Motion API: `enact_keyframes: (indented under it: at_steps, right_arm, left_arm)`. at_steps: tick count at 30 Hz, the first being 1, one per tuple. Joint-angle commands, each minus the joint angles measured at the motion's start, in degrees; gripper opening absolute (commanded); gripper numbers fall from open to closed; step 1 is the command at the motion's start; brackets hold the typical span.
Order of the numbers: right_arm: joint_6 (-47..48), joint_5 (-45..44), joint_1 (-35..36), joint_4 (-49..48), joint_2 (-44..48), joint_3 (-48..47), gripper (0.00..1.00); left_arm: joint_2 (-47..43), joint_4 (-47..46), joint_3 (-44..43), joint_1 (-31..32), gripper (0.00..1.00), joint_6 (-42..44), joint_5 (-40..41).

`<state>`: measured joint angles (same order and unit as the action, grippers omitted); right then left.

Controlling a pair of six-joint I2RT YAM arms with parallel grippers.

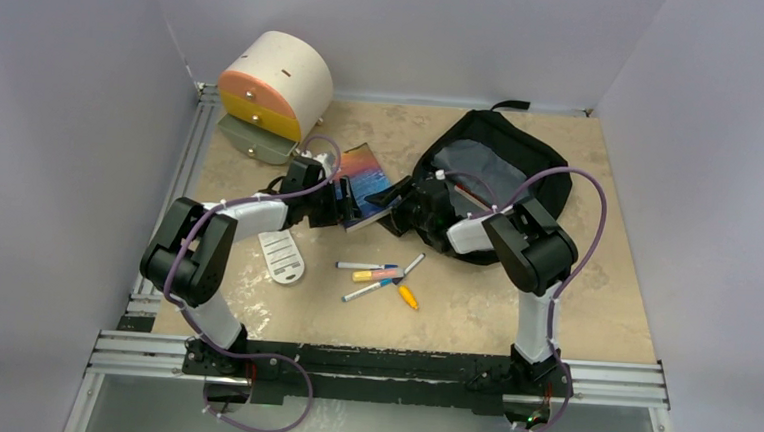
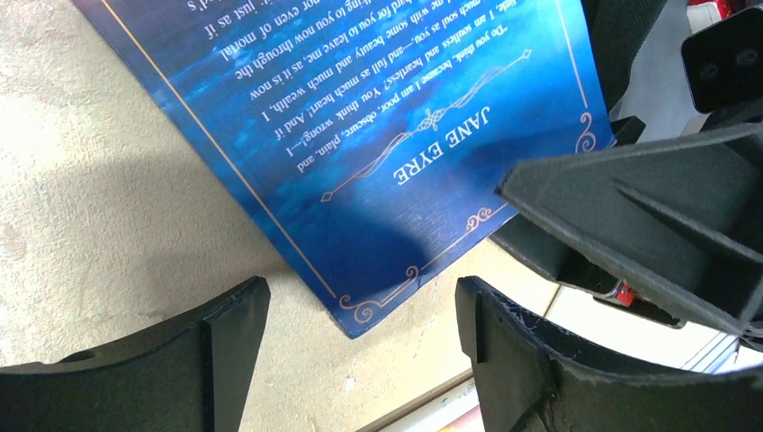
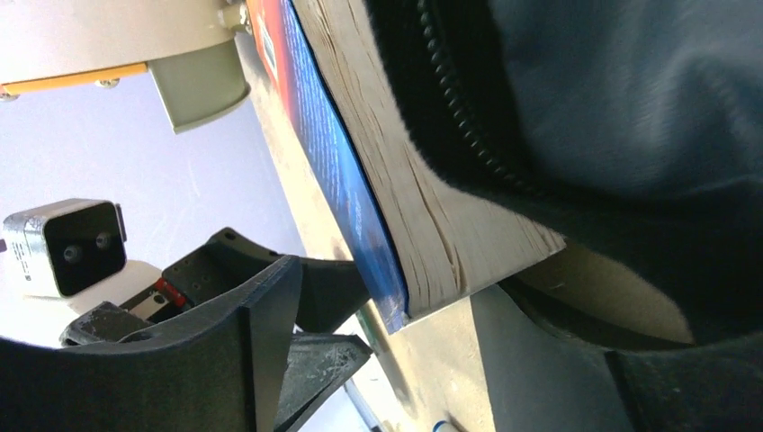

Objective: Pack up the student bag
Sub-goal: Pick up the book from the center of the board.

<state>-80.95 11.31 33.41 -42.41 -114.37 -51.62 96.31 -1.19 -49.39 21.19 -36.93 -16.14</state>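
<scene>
Student bag: we see the large soft black fabric backpack (image 1: 522, 156) lying at the far right of the beige stone-patterned tabletop (image 1: 562, 312), its mouth unzipped and its grey lining showing.
Book: a thick paperback with a blue cover (image 1: 365, 175), with "Jane Eyre" printed on the face we see, lies just left of the bag. In the right wrist view the bag's zippered edge rests against its page edge.
Left gripper: we find the left gripper (image 2: 360, 306) at one corner of the book, jaws released and spread wide. The corner shows between the fingers and nothing is grasped.
Right gripper: the right gripper (image 1: 400, 215) sits between book and bag mouth. Its jaws stand apart on either side of a book corner, and we see a gap beside the cover, so it is not clenched.
Pens: a loose cluster of white, yellow and orange markers (image 1: 379, 274) lies nearer the arm bases, apart from both grippers.
Drawer box: a cream-and-orange cylindrical drawer box (image 1: 276, 79) stands in the far left corner, its grey-green bottom drawer pulled out.
</scene>
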Motion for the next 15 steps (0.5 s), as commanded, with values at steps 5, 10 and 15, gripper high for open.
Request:
enact_keyframes:
  at_steps: [5, 10, 15]
  right_arm:
    - [2.6, -8.0, -0.5, -8.3, -0.2, 2.5, 0.52]
    - [5.0, -8.0, -0.5, -15.7, -1.1, 3.2, 0.25]
    - [9.3, -8.3, -0.5, -21.2, 0.2, 4.1, 0.04]
  left_arm:
    - [-0.6, -1.9, -0.6, 0.3, 0.75, -0.5, -0.9]
    - [-1.2, -1.5, -0.6, 0.3, 0.75, -0.4, -0.9]
    - [-3.4, -0.9, -0.7, 0.2, 0.75, -0.3, -0.7]
